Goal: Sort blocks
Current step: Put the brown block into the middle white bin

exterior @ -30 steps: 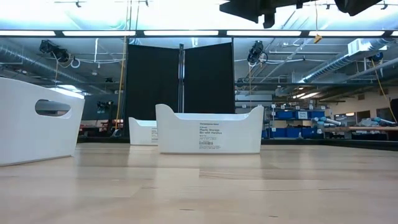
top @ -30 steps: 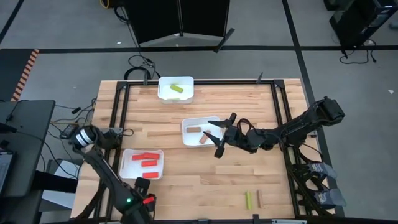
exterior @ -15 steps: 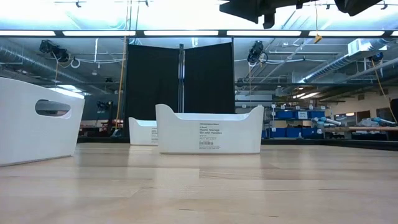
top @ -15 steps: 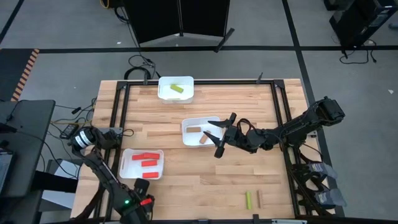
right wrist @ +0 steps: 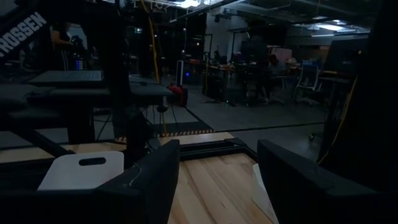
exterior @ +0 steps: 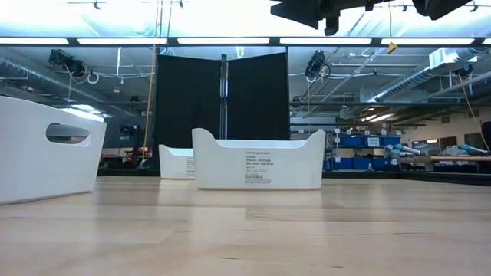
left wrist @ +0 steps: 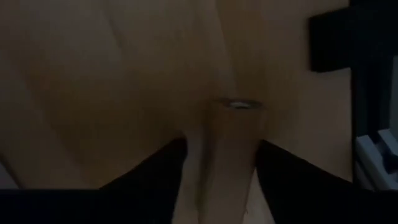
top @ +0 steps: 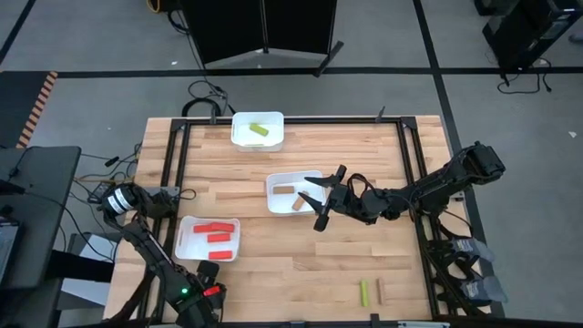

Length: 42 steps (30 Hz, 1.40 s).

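Note:
My left gripper (top: 206,271) points down near the table's near left corner, just in front of the tray of red blocks (top: 209,239). In the left wrist view it is open (left wrist: 222,142), with a short block (left wrist: 235,149) lying on the wood between its fingers; the dim picture hides the block's colour. My right gripper (top: 315,202) hangs open and level over the middle tray (top: 284,181), which holds tan blocks (top: 286,190). A yellow-green block (top: 363,292) and a tan block (top: 381,292) lie loose near the front right. My left gripper's fingers (left wrist: 155,168) stand close on either side of the block's long sides (left wrist: 214,155), coming from above and pointing down. The block lies flat on the table. I cannot tell whether the fingers touch it.
A third white tray (top: 239,133) at the far side holds a yellow-green block (top: 259,131). In the low view the trays stand as white walls (exterior: 257,162) at the left and middle. Black frame rails (top: 178,164) run along the table's left and right edges.
My left gripper has sunk toward the table near the near left corner, still pointing down. My right arm has kept still.

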Each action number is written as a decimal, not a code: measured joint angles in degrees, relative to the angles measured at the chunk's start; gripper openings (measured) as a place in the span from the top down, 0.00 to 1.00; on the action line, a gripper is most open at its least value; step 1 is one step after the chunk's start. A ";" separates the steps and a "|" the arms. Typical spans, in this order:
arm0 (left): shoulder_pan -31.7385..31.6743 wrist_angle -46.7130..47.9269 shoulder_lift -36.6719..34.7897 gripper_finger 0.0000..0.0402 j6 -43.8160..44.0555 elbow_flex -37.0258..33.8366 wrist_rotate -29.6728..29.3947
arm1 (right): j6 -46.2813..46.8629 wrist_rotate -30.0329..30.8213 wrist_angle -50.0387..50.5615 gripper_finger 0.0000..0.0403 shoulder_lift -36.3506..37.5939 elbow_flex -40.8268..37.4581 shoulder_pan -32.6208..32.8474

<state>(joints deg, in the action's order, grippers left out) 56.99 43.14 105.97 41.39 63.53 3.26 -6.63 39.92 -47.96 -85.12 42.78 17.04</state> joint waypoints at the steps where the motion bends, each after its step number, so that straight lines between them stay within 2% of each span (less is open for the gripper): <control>1: 0.00 0.03 0.04 0.51 0.02 -0.06 -0.24 | 0.00 0.00 -0.01 0.44 0.00 0.00 0.00; 6: -0.23 0.21 0.09 0.74 0.67 -0.09 -0.82 | 0.00 0.00 -0.03 0.44 0.00 0.00 0.00; 12: -1.02 -1.02 0.22 0.75 1.28 1.02 -0.70 | -0.02 0.00 -0.05 0.45 0.00 0.00 0.00; 18: -1.29 8.66 -1.79 0.75 -0.52 8.42 -5.57 | -0.04 0.05 -0.42 0.45 0.00 0.00 0.00; 22: -1.93 13.78 -7.13 0.75 -2.09 12.39 -14.37 | -0.20 0.09 -0.68 0.45 0.00 0.00 0.06; 25: -3.97 14.96 -12.01 0.75 -4.02 14.09 -30.58 | -1.72 0.11 -2.17 0.45 0.00 0.00 0.62; 26: -5.40 14.92 -13.20 0.75 -5.33 14.09 -36.23 | -2.80 0.11 -3.00 0.45 0.00 0.00 1.01; 28: -9.31 12.39 -14.22 0.75 -9.24 14.07 -43.15 | -5.72 0.11 -4.66 0.45 0.21 0.00 2.07; 32: -19.36 4.09 -13.80 0.75 -21.39 13.83 -51.26 | -12.17 1.76 -7.72 0.45 1.40 0.46 4.72; 35: -27.73 -6.32 -13.66 0.75 -30.92 12.78 -51.60 | -17.11 5.38 -7.76 0.45 3.06 1.32 7.17; 38: -35.79 -15.05 -13.60 0.75 -37.73 9.31 -48.50 | -21.84 9.71 -7.78 0.45 5.10 1.81 10.61; 42: -45.65 -28.85 -13.60 0.75 -39.69 3.64 -36.06 | -27.94 14.77 -7.80 0.45 7.61 1.88 15.81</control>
<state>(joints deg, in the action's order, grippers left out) 11.34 14.29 92.38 1.70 67.17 -32.80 -34.58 54.70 -55.76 -77.51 44.66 32.85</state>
